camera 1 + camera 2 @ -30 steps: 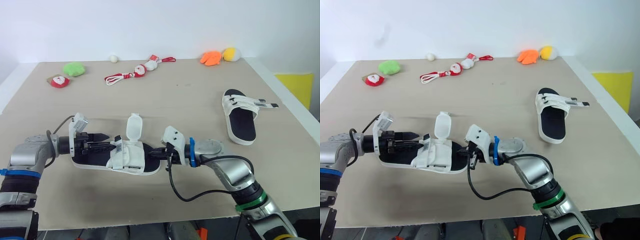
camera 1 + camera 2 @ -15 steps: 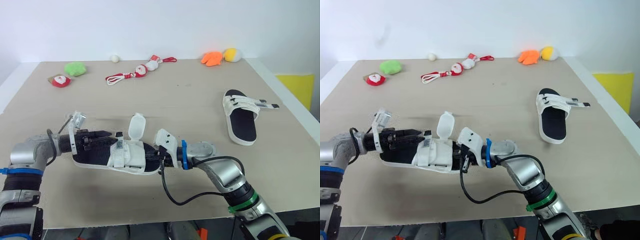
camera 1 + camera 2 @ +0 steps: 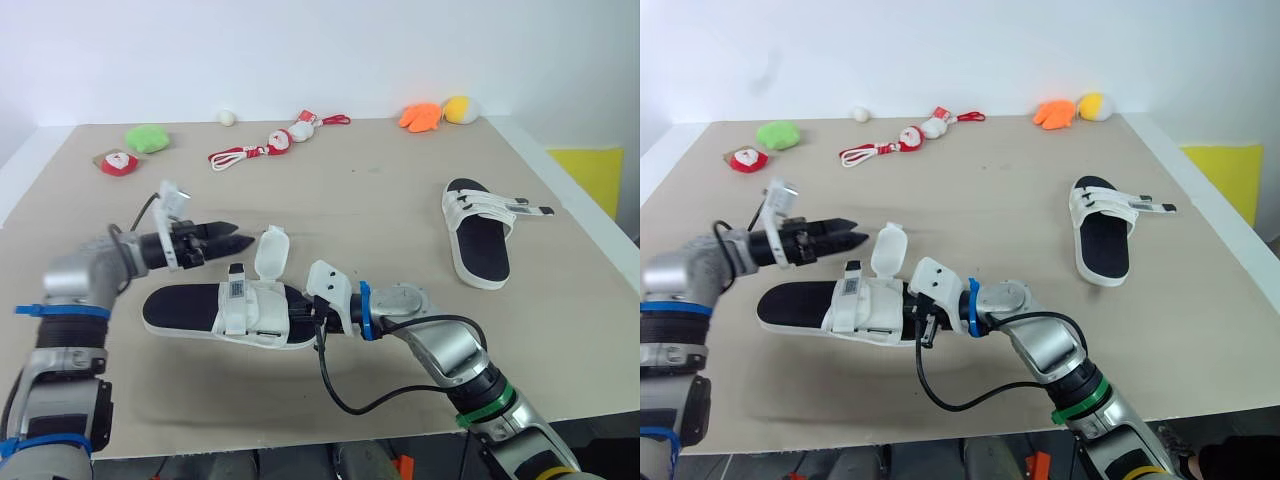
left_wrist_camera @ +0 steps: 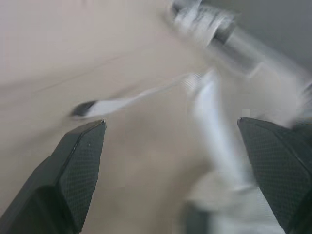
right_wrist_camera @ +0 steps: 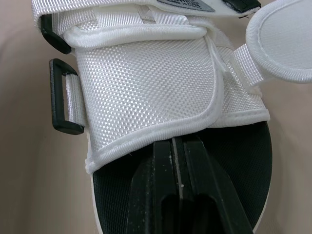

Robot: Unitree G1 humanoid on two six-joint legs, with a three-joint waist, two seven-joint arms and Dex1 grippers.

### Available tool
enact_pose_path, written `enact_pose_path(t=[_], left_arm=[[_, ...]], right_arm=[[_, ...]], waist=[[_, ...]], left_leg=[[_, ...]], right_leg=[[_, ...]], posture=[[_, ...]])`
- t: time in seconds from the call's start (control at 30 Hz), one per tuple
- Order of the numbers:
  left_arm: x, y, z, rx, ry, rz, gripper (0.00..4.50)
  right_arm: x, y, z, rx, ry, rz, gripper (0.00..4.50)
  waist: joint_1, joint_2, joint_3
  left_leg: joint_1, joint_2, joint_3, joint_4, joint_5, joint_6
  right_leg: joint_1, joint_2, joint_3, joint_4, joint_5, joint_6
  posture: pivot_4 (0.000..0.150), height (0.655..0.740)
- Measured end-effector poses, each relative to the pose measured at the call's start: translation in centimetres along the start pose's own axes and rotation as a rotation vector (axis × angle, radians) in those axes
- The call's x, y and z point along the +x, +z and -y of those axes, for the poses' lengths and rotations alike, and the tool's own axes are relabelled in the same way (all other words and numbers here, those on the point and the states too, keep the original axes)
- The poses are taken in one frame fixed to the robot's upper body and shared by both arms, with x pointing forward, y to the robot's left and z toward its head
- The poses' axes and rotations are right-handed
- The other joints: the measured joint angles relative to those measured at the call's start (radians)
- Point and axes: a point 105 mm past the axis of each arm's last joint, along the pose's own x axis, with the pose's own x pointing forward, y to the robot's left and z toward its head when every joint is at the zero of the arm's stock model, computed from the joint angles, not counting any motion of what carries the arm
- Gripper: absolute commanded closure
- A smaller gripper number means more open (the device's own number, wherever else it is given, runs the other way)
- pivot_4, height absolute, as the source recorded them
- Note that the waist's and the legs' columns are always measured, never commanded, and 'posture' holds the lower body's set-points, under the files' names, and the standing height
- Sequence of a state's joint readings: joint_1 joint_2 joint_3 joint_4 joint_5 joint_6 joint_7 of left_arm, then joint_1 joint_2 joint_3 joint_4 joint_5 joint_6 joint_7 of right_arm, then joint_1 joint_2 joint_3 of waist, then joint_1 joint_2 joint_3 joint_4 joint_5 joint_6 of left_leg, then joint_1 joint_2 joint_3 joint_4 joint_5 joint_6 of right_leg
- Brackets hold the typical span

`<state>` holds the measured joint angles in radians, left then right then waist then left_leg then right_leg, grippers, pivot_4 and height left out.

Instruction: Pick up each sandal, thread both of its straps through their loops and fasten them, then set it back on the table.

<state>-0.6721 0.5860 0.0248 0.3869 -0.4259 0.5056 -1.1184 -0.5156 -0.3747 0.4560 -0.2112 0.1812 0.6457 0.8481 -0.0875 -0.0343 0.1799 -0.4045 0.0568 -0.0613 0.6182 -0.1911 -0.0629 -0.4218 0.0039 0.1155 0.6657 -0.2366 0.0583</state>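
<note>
Two sandals lie on the tabletop point(image 3: 350, 210): the near sandal point(image 3: 225, 315) flat at the front, left of centre, and the far sandal point(image 3: 480, 235) well apart to the right, strap ends sticking out sideways. The right wrist view shows what the head views hide. The right gripper point(image 5: 176, 142) has its fingers point(image 5: 161, 185) pressed together with nothing between them, resting on the black footbed, tips tucked under the edge of the white upper point(image 5: 146, 83), with black loops point(image 5: 61, 97) at its side. The blurred left wrist view shows the left gripper's fingers point(image 4: 78, 165) spread wide. In the head views the left gripper point(image 3: 225, 240) hovers above the near sandal's heel end, apart from it, pointing at the raised white flap point(image 3: 270, 250). A green plush point(image 3: 148, 137), red cord toys point(image 3: 270, 145) and an orange toy point(image 3: 421, 116) line the far edge. A black cable point(image 3: 340, 385) loops in front.
</note>
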Motion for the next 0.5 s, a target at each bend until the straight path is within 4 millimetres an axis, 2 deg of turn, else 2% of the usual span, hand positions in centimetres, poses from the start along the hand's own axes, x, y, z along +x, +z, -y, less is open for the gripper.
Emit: enact_pose_path(t=[0.1,0.23,0.37,0.5], left_arm=[[1.0,0.3,-0.8,0.128,0.034,0.029,0.04],[1.5,2.1,-2.0,0.380,0.095,0.047,0.04],[1.9,2.0,-1.9,0.393,0.066,0.061,0.04],[1.1,3.1,-2.3,0.375,0.064,0.106,0.04]], right_arm=[[0.0,0.0,0.0,-0.001,-0.003,0.001,4.50],[-0.1,0.0,0.0,-0.003,-0.007,0.002,4.50],[-0.1,0.1,0.0,-0.007,-0.010,0.004,4.50],[-0.1,0.1,-0.1,-0.007,-0.019,0.005,4.50]], waist=[[0.001,0.000,0.000],[0.001,0.000,0.000],[0.000,0.000,0.000],[0.000,0.000,0.000]], left_leg=[[0.000,0.000,0.000,0.000,0.000,0.000],[0.000,0.000,0.000,0.000,0.000,0.000],[-0.001,0.000,0.000,0.000,0.000,0.000],[-0.001,0.000,0.000,0.000,0.000,0.000]], right_leg=[[0.000,0.000,0.000,0.000,0.000,0.000],[0.000,0.000,0.001,0.000,0.000,0.000],[0.000,0.000,0.001,0.000,0.000,0.000],[-0.001,0.001,0.001,0.000,0.000,0.001]], posture=[[0.150,0.7400],[0.150,0.7400],[0.150,0.7400],[0.150,0.7400]])
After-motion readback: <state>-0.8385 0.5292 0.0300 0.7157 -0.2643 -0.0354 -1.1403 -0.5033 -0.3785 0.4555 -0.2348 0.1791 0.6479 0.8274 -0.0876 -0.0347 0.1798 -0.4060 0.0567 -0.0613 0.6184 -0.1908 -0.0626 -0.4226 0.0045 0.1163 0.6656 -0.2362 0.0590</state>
